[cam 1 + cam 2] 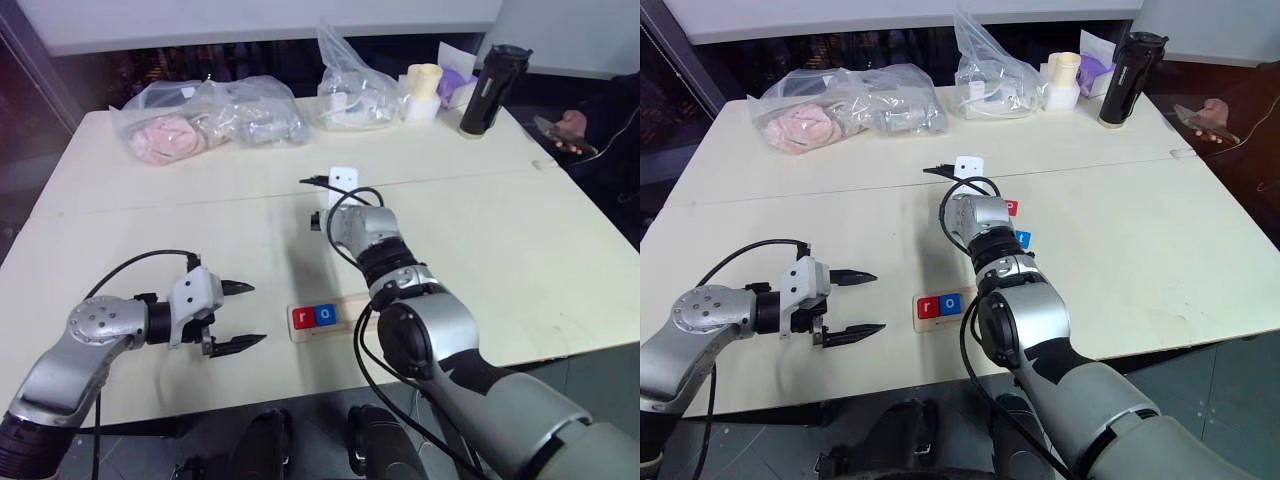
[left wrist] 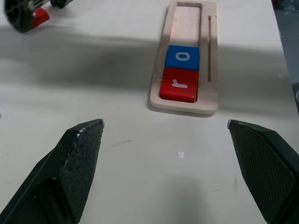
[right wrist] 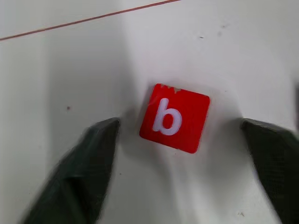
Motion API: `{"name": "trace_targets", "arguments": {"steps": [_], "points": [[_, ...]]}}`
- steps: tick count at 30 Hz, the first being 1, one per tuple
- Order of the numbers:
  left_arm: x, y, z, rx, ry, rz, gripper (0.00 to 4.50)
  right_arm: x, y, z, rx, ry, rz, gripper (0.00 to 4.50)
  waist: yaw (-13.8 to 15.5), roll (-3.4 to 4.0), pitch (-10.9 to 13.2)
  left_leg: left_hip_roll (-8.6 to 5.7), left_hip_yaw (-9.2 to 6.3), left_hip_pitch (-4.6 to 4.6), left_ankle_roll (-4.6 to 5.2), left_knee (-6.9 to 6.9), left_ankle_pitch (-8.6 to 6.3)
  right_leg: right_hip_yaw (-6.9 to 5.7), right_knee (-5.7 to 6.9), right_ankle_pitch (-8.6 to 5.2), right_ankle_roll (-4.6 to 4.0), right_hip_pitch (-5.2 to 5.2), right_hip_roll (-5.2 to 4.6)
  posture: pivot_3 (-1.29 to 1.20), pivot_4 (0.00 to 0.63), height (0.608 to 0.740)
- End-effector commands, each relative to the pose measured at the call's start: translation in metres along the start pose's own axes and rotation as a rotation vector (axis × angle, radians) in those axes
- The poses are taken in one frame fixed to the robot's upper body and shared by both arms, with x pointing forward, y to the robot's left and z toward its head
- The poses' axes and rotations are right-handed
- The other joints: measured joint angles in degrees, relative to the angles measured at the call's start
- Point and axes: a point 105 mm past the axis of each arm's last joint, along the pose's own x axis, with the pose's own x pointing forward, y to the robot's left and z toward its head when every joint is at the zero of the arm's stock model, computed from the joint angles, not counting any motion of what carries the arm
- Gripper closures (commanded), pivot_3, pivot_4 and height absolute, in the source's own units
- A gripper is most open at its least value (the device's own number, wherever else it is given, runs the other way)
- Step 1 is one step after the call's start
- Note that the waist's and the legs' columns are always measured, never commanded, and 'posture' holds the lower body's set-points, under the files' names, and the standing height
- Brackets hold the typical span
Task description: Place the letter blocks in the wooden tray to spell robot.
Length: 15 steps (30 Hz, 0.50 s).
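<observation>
Pale wooden tray (image 2: 209, 56) lying long and narrow on the cream bench (image 1: 150, 210), near the front edge. Holds two blocks at one end: red "r" (image 2: 179, 84) at the very end, blue "o" (image 2: 182, 58) touching it, white lowercase letters on both. Rest of the tray bare wood, with a thin groove running along one side.

Left hand (image 1: 238, 316) hovering low over the bench, well left of the tray, black fingers (image 2: 79, 158) spread wide, holding nothing.

Right hand (image 3: 180, 140) reaching out past the tray toward the middle of the bench. Right wrist view: red "b" block (image 3: 174, 117) flat on the bench, turned slightly askew, top edge a little chipped, sitting between the two fingers (image 3: 91, 158) with a gap on each side. Fingers apart, not touching the block.

Head views hiding that "b" behind the right arm. Right eye view giving a sliver of red block (image 1: 1012, 208) and a blue one (image 1: 1025, 239) peeking out just beside the wrist, white "t" readable on the blue. Left wrist view offering the tray's letters up close, plus a red corner (image 2: 39, 17) under a dark part of the right hand at the far edge.

Back of the bench: clear bags (image 1: 205, 120), black bottle (image 1: 493, 90), paper cups (image 1: 424, 90). Person's hand with a phone (image 1: 560, 128) at the far right.
</observation>
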Motion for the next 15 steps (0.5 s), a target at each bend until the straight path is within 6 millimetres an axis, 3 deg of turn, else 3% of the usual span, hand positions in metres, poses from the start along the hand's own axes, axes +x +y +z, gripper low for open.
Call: {"name": "trace_targets", "arguments": {"steps": [1, 3, 7, 10, 15], "points": [[0.000, 0.000, 0.012, 0.037, -0.031, 0.006, 0.00, -0.001, 0.009, -0.002, 0.025, 0.015, 0.033, 2.35, -0.3, 0.00, 0.0, 0.01, 0.00, 0.01, 0.00, 0.00, 0.00, 0.02, 0.00, 0.00, 0.00, 0.00, 0.02, 0.00, 0.150, 0.740], [0.001, -0.001, 0.012, 0.036, -0.033, 0.005, 0.00, -0.001, 0.009, -0.001, 0.030, 0.016, 0.037, 3.31, -0.6, -0.01, 0.0, 0.03, 0.00, 0.01, 0.00, 0.00, 0.00, 0.02, 0.00, 0.00, 0.00, 0.00, 0.03, 0.00, 0.150, 0.740], [0.004, -0.001, 0.012, 0.034, -0.041, 0.001, 0.00, -0.001, -0.003, 0.008, -0.010, -0.008, 0.046, 3.36, -0.8, -0.01, 0.0, 0.05, 0.00, 0.03, 0.00, -0.01, 0.00, 0.02, 0.01, 0.00, 0.00, 0.02, 0.04, 0.00, 0.150, 0.740], [0.007, -0.002, 0.012, 0.030, -0.048, -0.009, 0.00, -0.009, -0.026, 0.021, -0.072, -0.051, 0.064, 3.36, -0.5, 0.00, 0.0, 0.04, 0.00, 0.02, 0.00, 0.00, 0.00, 0.02, 0.00, 0.00, 0.00, 0.02, 0.03, 0.00, 0.150, 0.740], [0.010, -0.006, 0.009, 0.018, -0.049, -0.035, 0.00, -0.056, -0.087, 0.028, -0.137, -0.099, 0.110, 3.36, 1.5, 0.02, 0.0, -0.02, -0.04, -0.27, 0.02, 0.01, -0.01, 0.00, -0.08, -0.02, 0.03, -0.13, -0.04, 0.00, 0.150, 0.740]]}}
